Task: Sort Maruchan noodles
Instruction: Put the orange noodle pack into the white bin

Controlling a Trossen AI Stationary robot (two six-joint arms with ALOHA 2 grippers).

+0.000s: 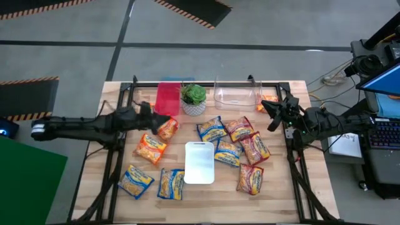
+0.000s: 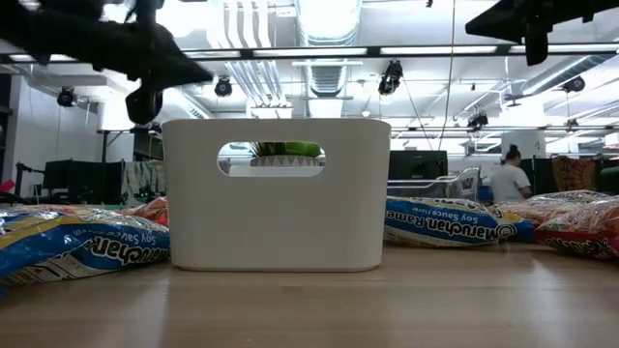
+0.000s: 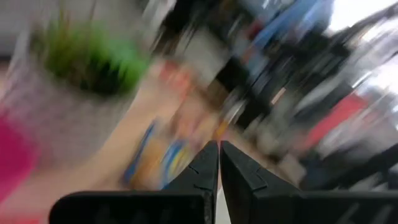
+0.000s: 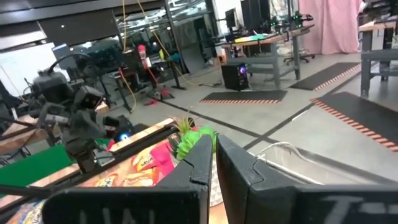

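A wooden surface (image 1: 275, 194) seen from above carries scattered Maruchan noodles (image 1: 228, 140), flat crinkly yellow-orange packets with blue, orange or red edges. A white bin (image 1: 199, 162) stands among the packets.

The left pincer (image 1: 149, 112) reaches in from its arm and hangs with its two dark fingers (image 3: 205, 168) pressed together, holding nothing. Just beside its tip lies an orange-edged packet (image 1: 167, 129), with another orange-edged packet (image 1: 150, 148) a little farther on toward the near edge. Two blue-edged packets (image 1: 135, 180) lie well beyond those, near the front edge on the left arm's side. A red bin (image 1: 167, 98) sits just next to the left pincer at the back edge, and a green potted plant (image 1: 194, 99) stands just past that bin.

The right pincer (image 1: 267, 109) hangs over the back corner on its own side, its fingers (image 4: 198, 163) also shut together and empty. A clear bin (image 1: 235, 92) stands just beside it, between it and the plant. An orange packet (image 1: 269, 100) lies very close to this pincer by the clear bin's end. The main cluster of packets lies near it, spreading toward the white bin.

From surface height, the white bin (image 2: 276, 193) fills the middle, with blue-edged packets (image 2: 68, 246) on either side and a person (image 2: 507, 179) far back in the room.
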